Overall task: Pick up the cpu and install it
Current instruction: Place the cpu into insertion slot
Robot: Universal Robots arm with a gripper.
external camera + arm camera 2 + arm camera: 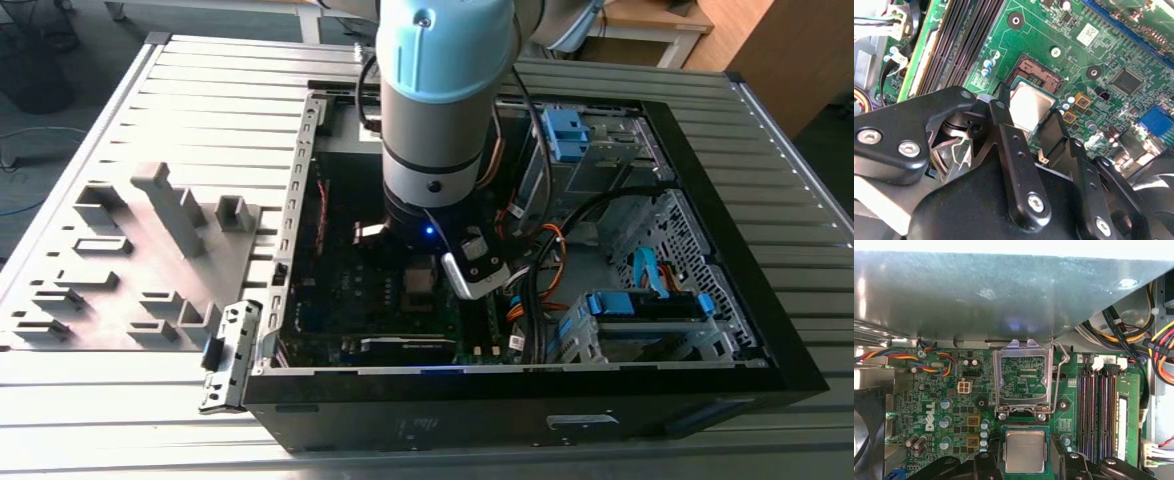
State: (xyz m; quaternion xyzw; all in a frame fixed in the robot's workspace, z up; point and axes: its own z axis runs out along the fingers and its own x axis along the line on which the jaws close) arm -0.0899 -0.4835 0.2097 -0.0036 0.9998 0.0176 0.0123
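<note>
The cpu (1030, 106), a small square chip with a shiny silver top, sits between my two black fingers (1004, 122) just over the dark open socket (1037, 75) on the green motherboard (1089, 45). My gripper (1030, 110) is shut on it. In the first wrist view the cpu (1025, 450) shows with a thin green rim, the gripper (1025, 462) on both sides of it, and the raised metal load plate (1021, 375) just beyond. In the exterior view my arm (434, 100) reaches down into the open computer case (727, 215).
Memory slots (1099, 410) run close beside the socket. Orange and black cables (547, 255) and blue-tabbed drive cages (641, 305) fill the case toward the exterior view's right. A grey fixture tray (134, 260) lies outside the case at the exterior view's left. A metal case wall (1004, 295) stands behind the board.
</note>
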